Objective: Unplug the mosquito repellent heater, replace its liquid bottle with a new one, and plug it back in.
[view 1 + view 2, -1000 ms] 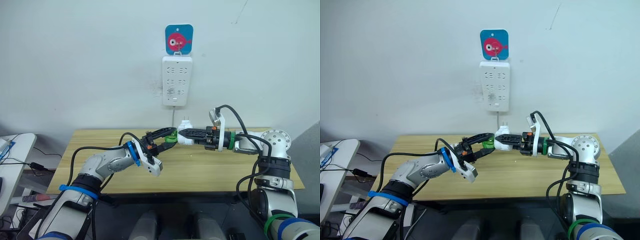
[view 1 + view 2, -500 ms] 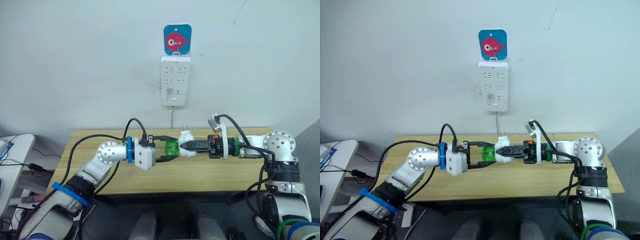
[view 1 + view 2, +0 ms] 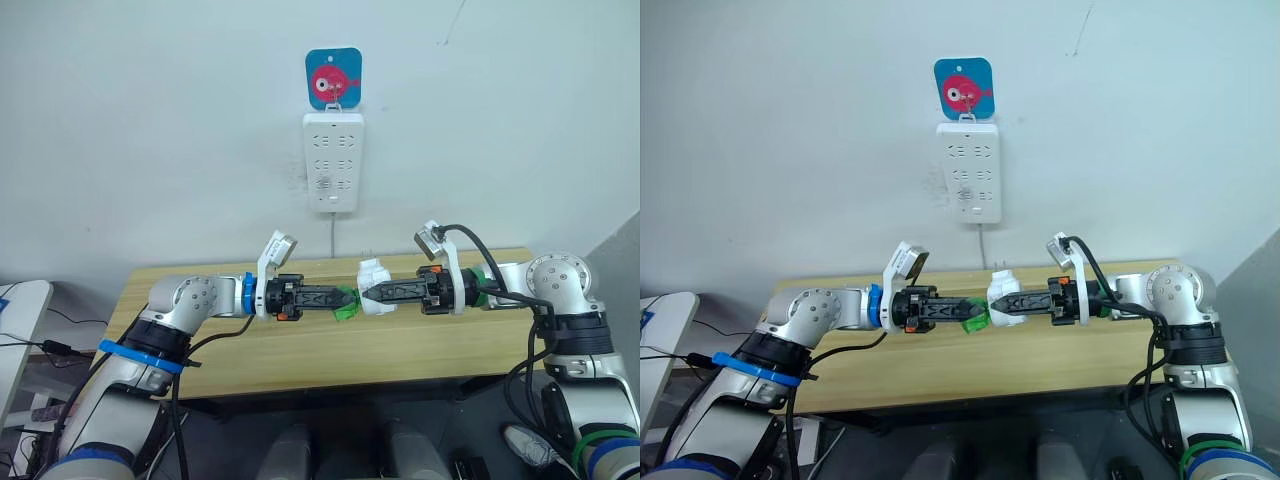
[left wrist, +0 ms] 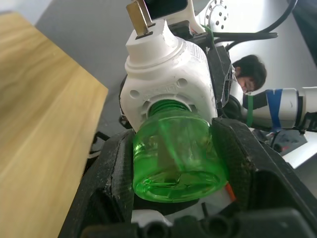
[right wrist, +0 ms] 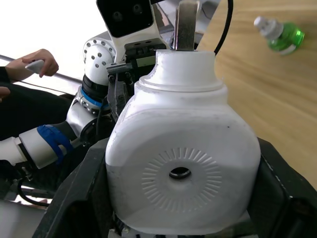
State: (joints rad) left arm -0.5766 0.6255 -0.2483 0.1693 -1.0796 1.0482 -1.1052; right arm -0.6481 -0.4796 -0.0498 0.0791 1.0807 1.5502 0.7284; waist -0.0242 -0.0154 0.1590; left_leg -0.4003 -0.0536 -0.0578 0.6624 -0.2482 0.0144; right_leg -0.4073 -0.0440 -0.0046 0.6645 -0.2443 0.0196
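- White plastic, the mosquito repellent heater [image 3: 373,272] sits at the centre of the left eye frame, held in the air above the wooden table [image 3: 300,350], prongs pointing up
- My right gripper [image 3: 365,293] comes in from the right of the frame and is clamped on the heater; in the right wrist view my black fingers [image 5: 79,193] press on both flanks of its white body, whose ribbed disc with the centre hole faces the camera
- My left gripper [image 3: 347,297] reaches in from the left of the frame and meets the heater from the other side; its two fingers are closed on the green liquid bottle [image 4: 176,153], which is seated by its neck in the heater's base
- In the left wrist view the translucent green bottle is pinched between my two black pads [image 4: 119,171], touching both
- A second green bottle [image 5: 281,32] with a white cap stands upright on the table, in the upper right of the right wrist frame, well apart from the heater
- On the wall above, upper centre of the frame, hangs the tall white power strip [image 3: 333,162] under a blue card with a red fish [image 3: 333,78]
- A person [image 4: 249,72] shows in the background of the left wrist view, right of the heater
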